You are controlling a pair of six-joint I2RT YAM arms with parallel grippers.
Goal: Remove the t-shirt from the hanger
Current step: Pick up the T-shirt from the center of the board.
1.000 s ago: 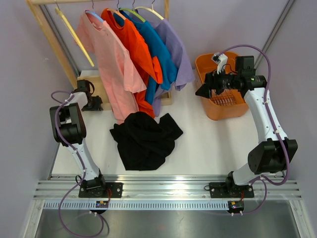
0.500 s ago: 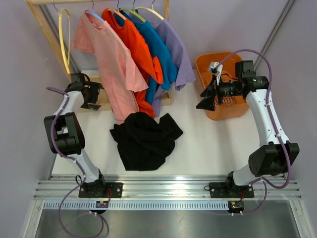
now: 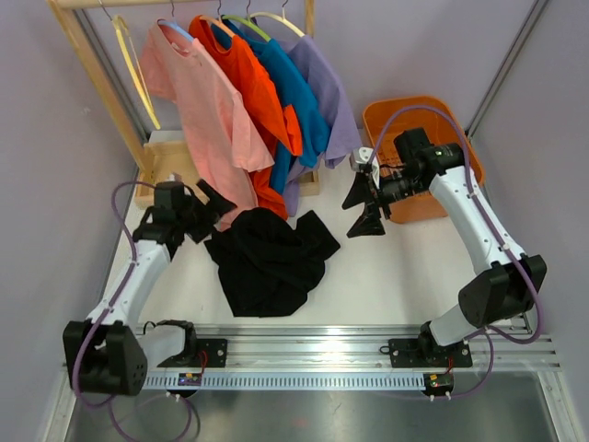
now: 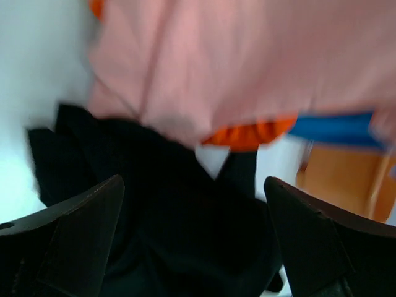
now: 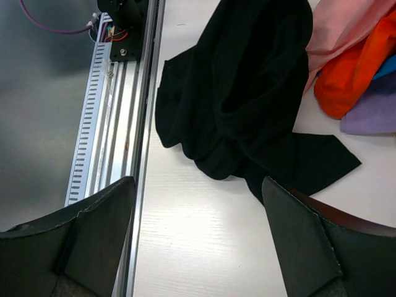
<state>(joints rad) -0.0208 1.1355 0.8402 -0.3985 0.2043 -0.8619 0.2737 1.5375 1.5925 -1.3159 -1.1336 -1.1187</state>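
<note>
A black t-shirt [image 3: 271, 260] lies crumpled on the white table, off any hanger. An empty yellow hanger [image 3: 136, 72] dangles at the left end of the wooden rail. My left gripper [image 3: 213, 206] is open and holds nothing, at the black t-shirt's left edge under the pink shirt's hem. In the left wrist view the left gripper [image 4: 193, 182] points at the black t-shirt [image 4: 167, 210], blurred. My right gripper [image 3: 355, 209] is open and holds nothing, hovering just right of the t-shirt. The right wrist view has the right gripper [image 5: 198, 184] over bare table, the black t-shirt [image 5: 247, 99] beyond it.
Pink [image 3: 216, 120], orange [image 3: 253, 83], blue [image 3: 294, 92] and purple [image 3: 333, 101] shirts hang on the wooden rack [image 3: 92, 64]. An orange basket [image 3: 454, 109] stands at the back right, behind the right arm. A metal rail [image 3: 313, 343] runs along the near table edge.
My left arm swung from the rack's left end up and over to the black t-shirt and its jaws opened; the yellow hanger swings free. My right gripper moved left from the basket toward the table's middle.
</note>
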